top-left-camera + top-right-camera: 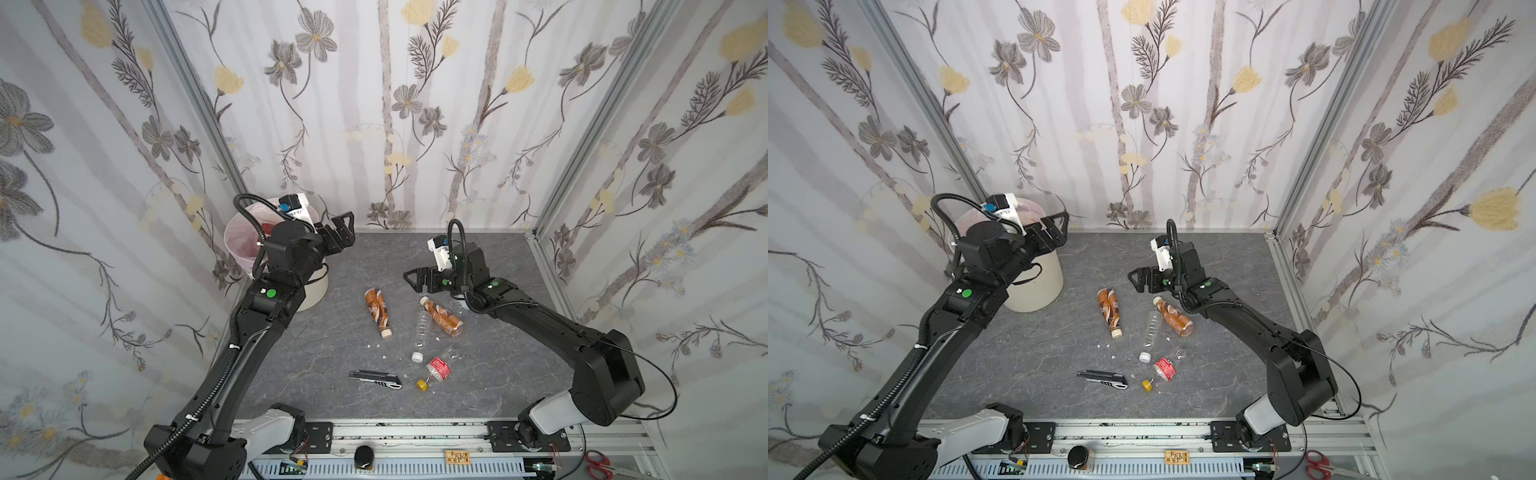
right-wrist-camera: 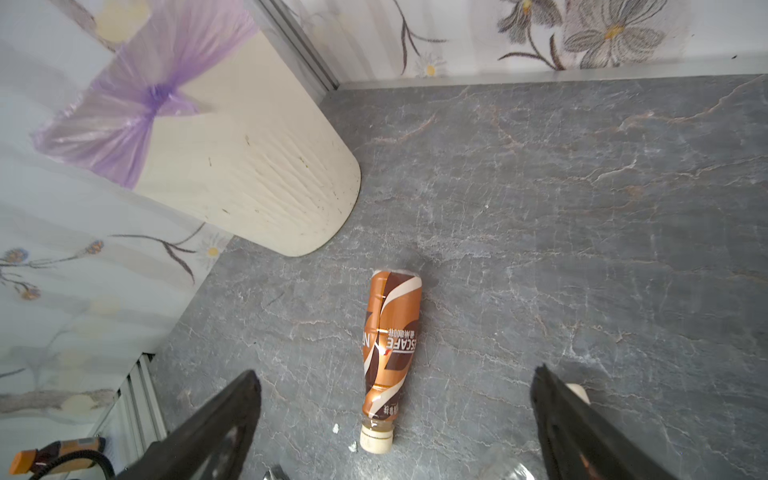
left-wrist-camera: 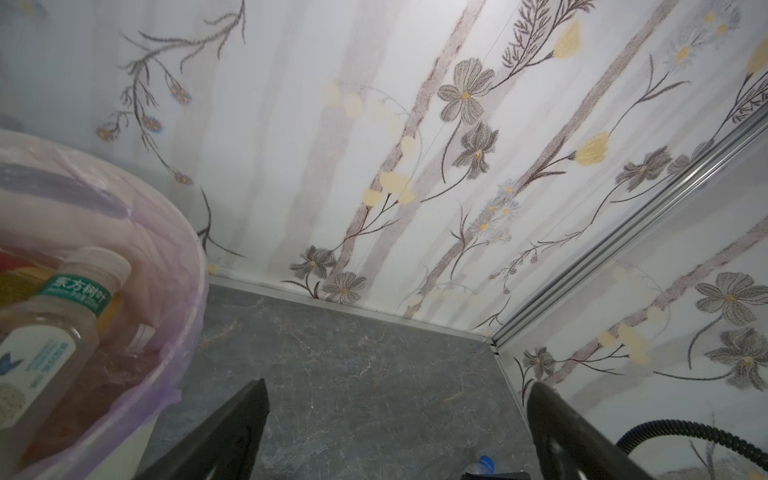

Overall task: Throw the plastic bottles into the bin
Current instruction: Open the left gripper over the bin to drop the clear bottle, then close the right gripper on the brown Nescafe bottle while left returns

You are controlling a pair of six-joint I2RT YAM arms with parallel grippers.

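Nearest the front edge, a utility knife (image 1: 376, 379) lies just beside a red-labelled bottle (image 1: 438, 368). Beyond, a clear bottle (image 1: 421, 334), an amber bottle (image 1: 445, 319) and a coffee bottle (image 1: 378, 312) lie mid-worktop (image 1: 324, 357), with bare surface to their left and behind. Right tool (image 1: 417, 280) hovers above them, jaws apart, empty. Left tool (image 1: 347, 230), jaws apart, hangs beside the bin (image 1: 318, 295) in the back-left corner; a white-capped bottle (image 3: 54, 332) rests inside.

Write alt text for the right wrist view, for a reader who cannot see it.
A brown-and-cream coffee bottle lies on its side on the grey marbled table, cap end nearest the camera, ahead of the open, empty right gripper. Beyond it stands the cream bin, with a knotted lilac bag over its wall, by the flowered wallpaper.
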